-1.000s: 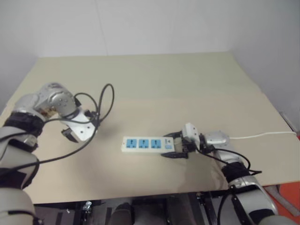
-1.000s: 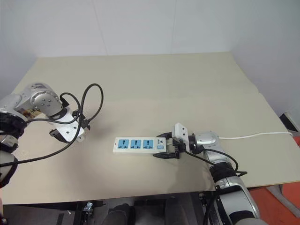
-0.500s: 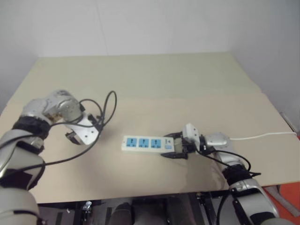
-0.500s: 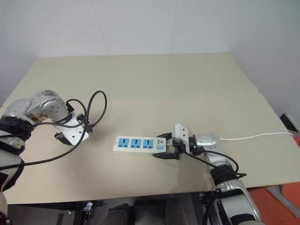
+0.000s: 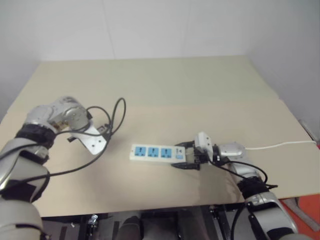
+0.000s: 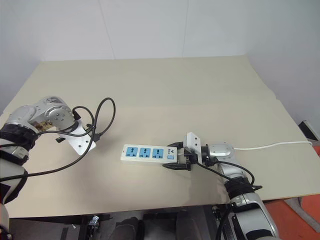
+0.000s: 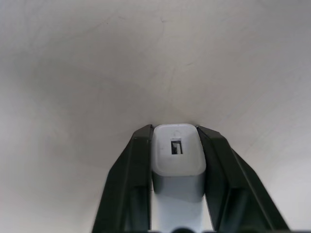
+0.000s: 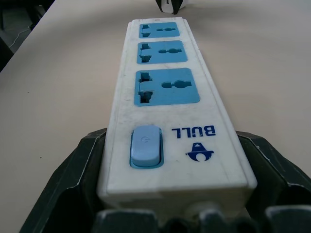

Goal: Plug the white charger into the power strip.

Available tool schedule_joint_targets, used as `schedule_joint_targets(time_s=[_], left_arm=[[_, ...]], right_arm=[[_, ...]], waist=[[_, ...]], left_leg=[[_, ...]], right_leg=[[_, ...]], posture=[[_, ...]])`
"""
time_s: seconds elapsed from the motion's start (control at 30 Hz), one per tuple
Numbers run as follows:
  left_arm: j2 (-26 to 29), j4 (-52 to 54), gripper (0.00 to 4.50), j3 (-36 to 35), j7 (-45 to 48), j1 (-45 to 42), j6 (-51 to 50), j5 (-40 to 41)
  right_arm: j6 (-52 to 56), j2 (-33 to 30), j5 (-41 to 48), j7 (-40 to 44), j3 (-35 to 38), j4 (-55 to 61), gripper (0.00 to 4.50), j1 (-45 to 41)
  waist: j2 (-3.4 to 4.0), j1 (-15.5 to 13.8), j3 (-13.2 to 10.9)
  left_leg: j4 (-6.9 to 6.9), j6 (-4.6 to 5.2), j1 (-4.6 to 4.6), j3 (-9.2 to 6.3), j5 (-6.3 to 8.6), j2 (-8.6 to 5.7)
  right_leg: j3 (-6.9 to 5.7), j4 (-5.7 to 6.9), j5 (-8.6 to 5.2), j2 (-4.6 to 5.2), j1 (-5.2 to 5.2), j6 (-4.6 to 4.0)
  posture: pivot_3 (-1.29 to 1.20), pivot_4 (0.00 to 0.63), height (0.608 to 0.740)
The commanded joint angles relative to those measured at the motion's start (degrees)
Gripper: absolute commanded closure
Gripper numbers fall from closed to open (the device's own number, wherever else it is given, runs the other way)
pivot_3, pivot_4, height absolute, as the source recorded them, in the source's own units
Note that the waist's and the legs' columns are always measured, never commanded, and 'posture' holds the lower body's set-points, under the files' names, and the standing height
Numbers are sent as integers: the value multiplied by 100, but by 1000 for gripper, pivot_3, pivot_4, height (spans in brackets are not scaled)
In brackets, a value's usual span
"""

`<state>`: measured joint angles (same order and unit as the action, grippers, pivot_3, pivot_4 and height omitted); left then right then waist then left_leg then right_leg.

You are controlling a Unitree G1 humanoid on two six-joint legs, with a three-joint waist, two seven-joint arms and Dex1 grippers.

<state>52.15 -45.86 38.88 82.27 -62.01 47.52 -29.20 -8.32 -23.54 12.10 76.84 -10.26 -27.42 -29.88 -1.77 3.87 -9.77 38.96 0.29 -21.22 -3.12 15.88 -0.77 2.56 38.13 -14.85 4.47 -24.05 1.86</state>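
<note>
Left gripper (image 7: 176, 145): closed on the white charger (image 7: 177, 158), one black finger (image 7: 129, 179) pressed against each side of the block. Charger held at the fingertips, its port end facing outward, low over the bare counter (image 5: 165, 90) and pointing steeply down. Located on the counter's left side, well apart from the power strip (image 5: 157, 153).

Right gripper (image 8: 170, 184): clamped around the button end of the power strip, black fingers (image 8: 77, 170) against both long sides. Strip lying flat on the counter near the front edge, three blue sockets (image 8: 167, 86) facing up, all unoccupied. Pale blue button (image 8: 145, 145) at the gripped end, next to a blue printed logo (image 8: 199, 141).

Thin white cord (image 5: 280, 145) running along the counter beyond the right gripper toward the right edge.

Loose black cable (image 5: 107, 120) looping from the left wrist above the counter.
</note>
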Motion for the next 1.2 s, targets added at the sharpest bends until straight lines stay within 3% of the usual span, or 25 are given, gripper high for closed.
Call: schedule_joint_targets(time_s=[0.03,0.23,0.43,0.53,0.73,0.97,1.2], left_arm=[[51,-13,3463,-143,77,36,20,36],[13,62,3463,-397,366,26,-127,468],[-296,344,3463,-1076,1012,-319,-1265,2085],[-446,968,3463,-1382,1023,-299,-2532,3391],[-1440,2178,3463,-2798,492,411,-4417,5232],[-2248,3847,3463,-3111,-452,1561,-5772,5919],[-2737,4304,3463,-2926,-815,2322,-6267,5871]], right_arm=[[71,-6,-62,-27,-57,-24,1067,94],[62,4,-62,-71,-47,-56,1067,86],[-70,-6,-128,-4,-109,-95,1067,100],[-120,7,-134,27,-133,-146,1067,79],[-284,52,-190,106,-205,-327,1067,-25],[-418,133,-253,90,-253,-572,1067,-132],[-485,180,-273,72,-263,-665,1067,-158]], waist=[[0,1,0],[0,1,0],[-1,-1,0],[-1,12,0],[2,21,4],[-2,16,12],[-2,12,16]], left_leg=[[0,0,0,0,0,0],[0,0,0,0,0,0],[8,0,-6,-1,0,1],[7,3,-5,-6,2,3],[17,5,-2,-16,3,6],[20,3,4,-11,2,14],[23,2,16,-5,2,17]], right_leg=[[0,0,0,0,0,0],[0,0,0,0,0,0],[-3,2,0,0,0,0],[-1,4,0,-1,-1,0],[1,11,1,-1,1,1],[9,27,3,-3,0,-2],[17,42,6,-7,5,-6]], posture=[[0,150,740],[0,150,740],[0,150,740],[0,150,740],[0,150,740],[0,150,740],[0,150,740]])
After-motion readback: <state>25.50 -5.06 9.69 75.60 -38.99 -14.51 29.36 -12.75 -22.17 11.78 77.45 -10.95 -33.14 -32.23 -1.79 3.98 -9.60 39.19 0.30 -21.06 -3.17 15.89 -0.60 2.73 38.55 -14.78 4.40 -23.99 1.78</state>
